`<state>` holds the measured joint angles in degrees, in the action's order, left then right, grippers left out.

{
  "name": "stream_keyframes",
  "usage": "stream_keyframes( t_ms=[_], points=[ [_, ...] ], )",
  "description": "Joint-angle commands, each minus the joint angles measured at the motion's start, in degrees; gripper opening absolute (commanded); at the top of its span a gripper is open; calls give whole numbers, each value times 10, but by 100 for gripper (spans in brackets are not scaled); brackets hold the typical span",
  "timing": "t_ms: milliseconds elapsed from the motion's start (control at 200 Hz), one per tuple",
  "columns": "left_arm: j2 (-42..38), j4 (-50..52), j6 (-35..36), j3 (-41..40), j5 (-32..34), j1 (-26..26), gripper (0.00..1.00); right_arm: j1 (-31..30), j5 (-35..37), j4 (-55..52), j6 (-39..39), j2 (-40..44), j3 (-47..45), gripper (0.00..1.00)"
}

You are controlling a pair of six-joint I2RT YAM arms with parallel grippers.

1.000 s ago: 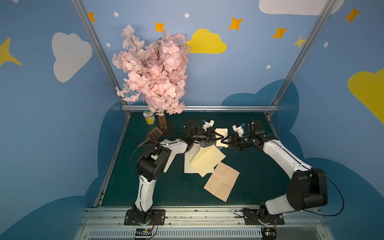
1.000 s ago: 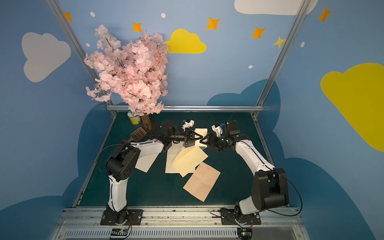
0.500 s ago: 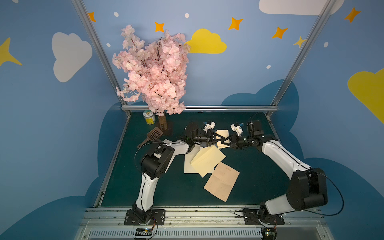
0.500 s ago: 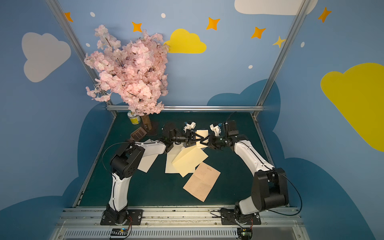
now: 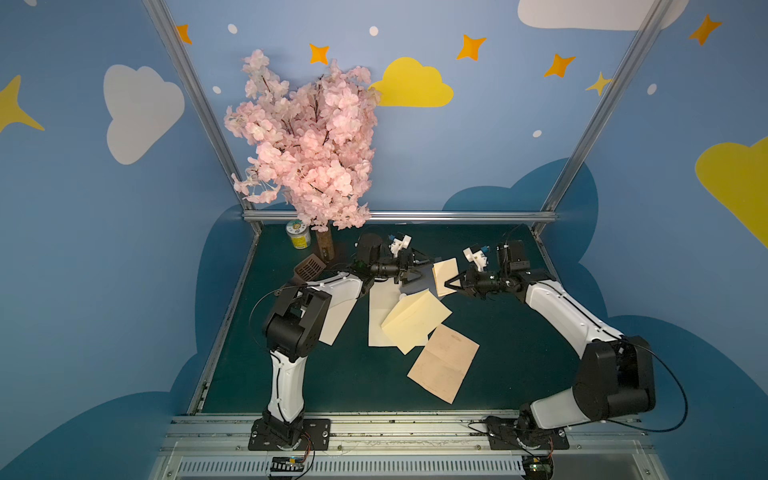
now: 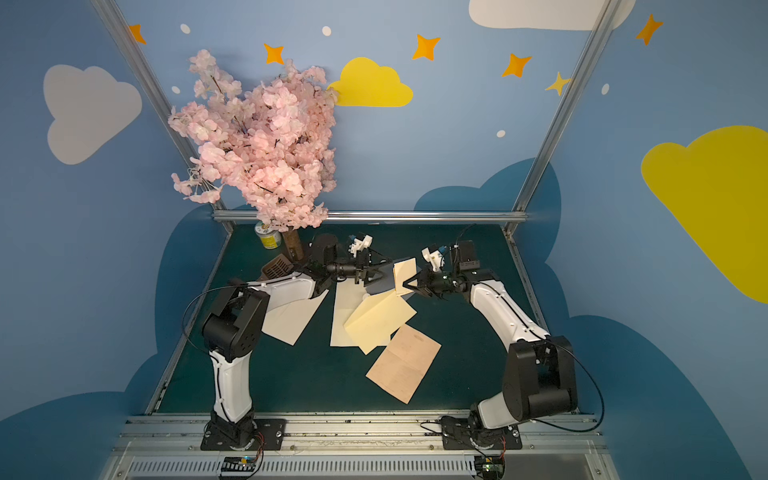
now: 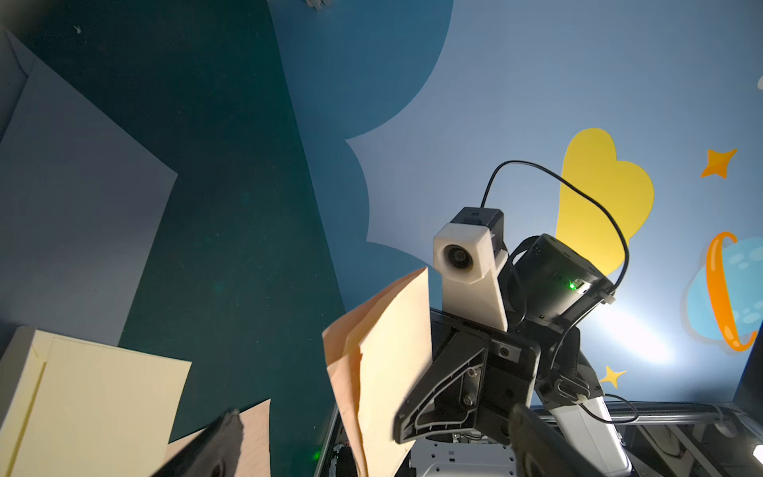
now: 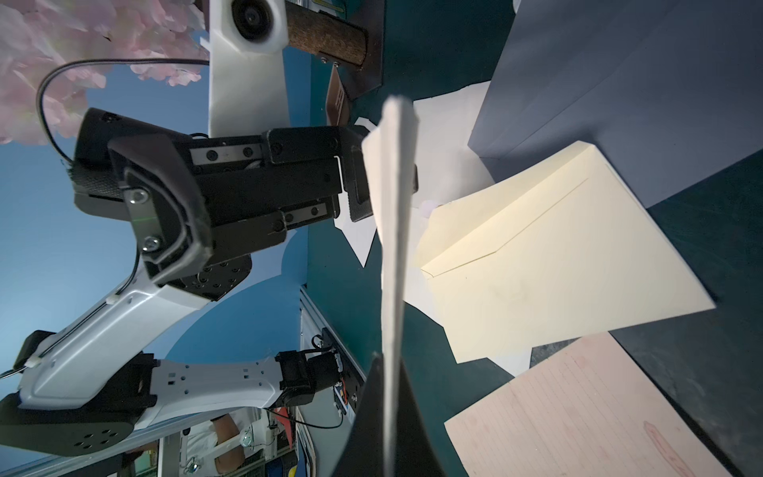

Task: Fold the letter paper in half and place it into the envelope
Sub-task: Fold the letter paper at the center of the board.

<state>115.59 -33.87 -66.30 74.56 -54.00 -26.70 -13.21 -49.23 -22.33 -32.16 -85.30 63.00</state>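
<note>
Handover complete: the left gripper [image 5: 417, 272], clamped a second ago on the folded cream letter paper [image 5: 444, 272], now stands fully open and empty. The right gripper [image 5: 449, 286] is closed on the sheet's edge, holding it aloft near the flat cream paper envelope [image 5: 415, 322] — insertion remains.

The walls [image 5: 498, 145] were blue, with white and yellow clouds [image 5: 409, 85] and orange stars [image 5: 471, 45]. The floor [image 5: 332, 374] was dark green. A pink tree [image 5: 307, 141] stood at the back.
</note>
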Motion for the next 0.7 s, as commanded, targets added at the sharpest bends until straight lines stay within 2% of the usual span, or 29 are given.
stream_keyframes(
  t_ms=[0,290,380,616,696],
  points=[
    [-3,23,42,10,0,-4,100,2,-56,49,-32,3,-14,0],
    [11,13,68,22,-28,-4,100,-5,-133,122,-79,-19,-31,0],
    [14,15,73,23,-34,-4,96,-8,-147,130,-82,-24,-31,0],
    [24,16,74,36,-57,-4,63,-16,-170,124,-72,-41,-25,0],
    [26,22,75,41,-62,-4,45,-18,-171,115,-67,-44,-22,1]
  ],
)
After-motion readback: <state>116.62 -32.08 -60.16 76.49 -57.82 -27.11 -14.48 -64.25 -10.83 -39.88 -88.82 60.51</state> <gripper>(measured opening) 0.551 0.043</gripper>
